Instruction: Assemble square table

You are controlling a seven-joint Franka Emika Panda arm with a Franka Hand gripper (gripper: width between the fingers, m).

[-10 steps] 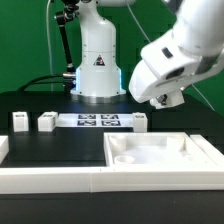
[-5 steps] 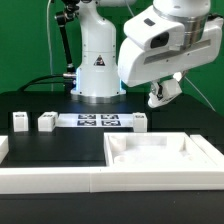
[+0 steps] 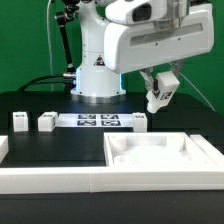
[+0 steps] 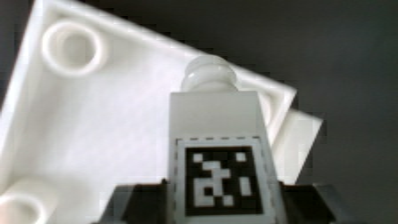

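The arm (image 3: 150, 45) is raised, its tool (image 3: 160, 91) pointing down and clamped on a leg (image 4: 221, 140).

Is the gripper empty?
No, the wrist view shows a tagged leg held in the gripper, in front of the tabletop.

Smooth white plastic tabletop (image 3: 170, 150), matt white plastic leg (image 4: 221, 110), matt black table (image 3: 60, 148)

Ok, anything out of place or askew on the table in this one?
Nothing stands out. The gripper holds one leg, tilted, over the tabletop; three other legs stand upright on the table, apart from each other.
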